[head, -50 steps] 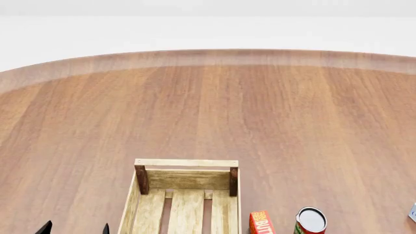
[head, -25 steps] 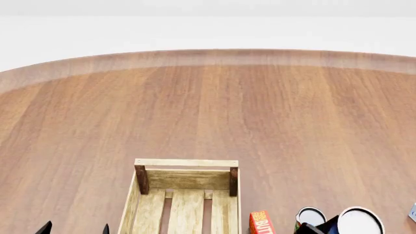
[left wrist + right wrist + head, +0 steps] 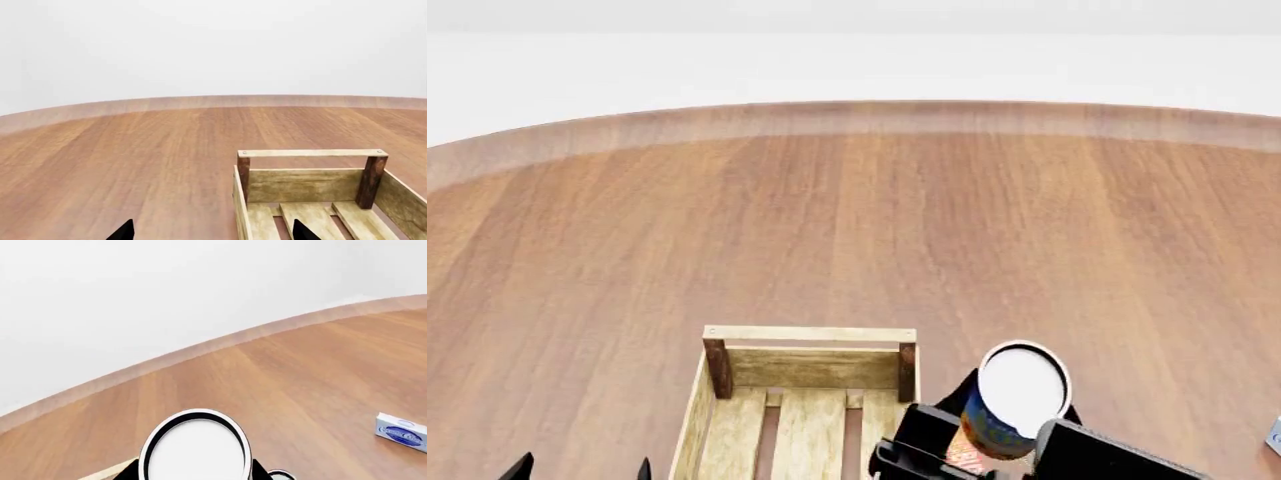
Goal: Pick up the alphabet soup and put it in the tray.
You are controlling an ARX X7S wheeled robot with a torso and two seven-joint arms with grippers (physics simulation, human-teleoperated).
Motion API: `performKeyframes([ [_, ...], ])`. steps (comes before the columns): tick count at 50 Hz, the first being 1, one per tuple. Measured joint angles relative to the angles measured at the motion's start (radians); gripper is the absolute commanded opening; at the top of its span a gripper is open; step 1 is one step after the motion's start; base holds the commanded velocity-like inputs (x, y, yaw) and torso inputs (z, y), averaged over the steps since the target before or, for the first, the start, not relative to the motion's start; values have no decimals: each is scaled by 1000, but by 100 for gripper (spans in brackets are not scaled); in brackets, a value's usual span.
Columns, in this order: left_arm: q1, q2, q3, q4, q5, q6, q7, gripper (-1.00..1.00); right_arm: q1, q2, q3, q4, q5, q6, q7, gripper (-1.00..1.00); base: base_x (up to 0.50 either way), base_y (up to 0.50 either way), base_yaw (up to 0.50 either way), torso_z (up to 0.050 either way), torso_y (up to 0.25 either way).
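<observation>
We are seeing the alphabet soup [image 3: 1018, 400] up off the bench [image 3: 854, 230] now, with the right gripper [image 3: 1001, 440] pinching it in its jaws just beside the tray [image 3: 810, 345], near its right far corner; half a second ago it was only coming into the head view's bottom right edge. We are judging the pick done and the carry to the tray underway, with the can not yet over the slats. The left gripper [image 3: 210, 231] is hanging with jaws spread at the tray's left side, holding nothing.
</observation>
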Motion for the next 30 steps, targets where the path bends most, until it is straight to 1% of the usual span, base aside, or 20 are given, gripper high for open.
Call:
performKeyframes([
  [10, 0, -3, 4, 3, -3, 1, -4, 100, 56, -9, -60, 37, 12, 1, -74, -100, 0, 0, 0, 0, 0],
  [30, 2, -10, 11, 9, -8, 2, -11, 100, 168, -21, -178, 186, 23, -2, -255, -100, 0, 0, 0, 0, 1],
])
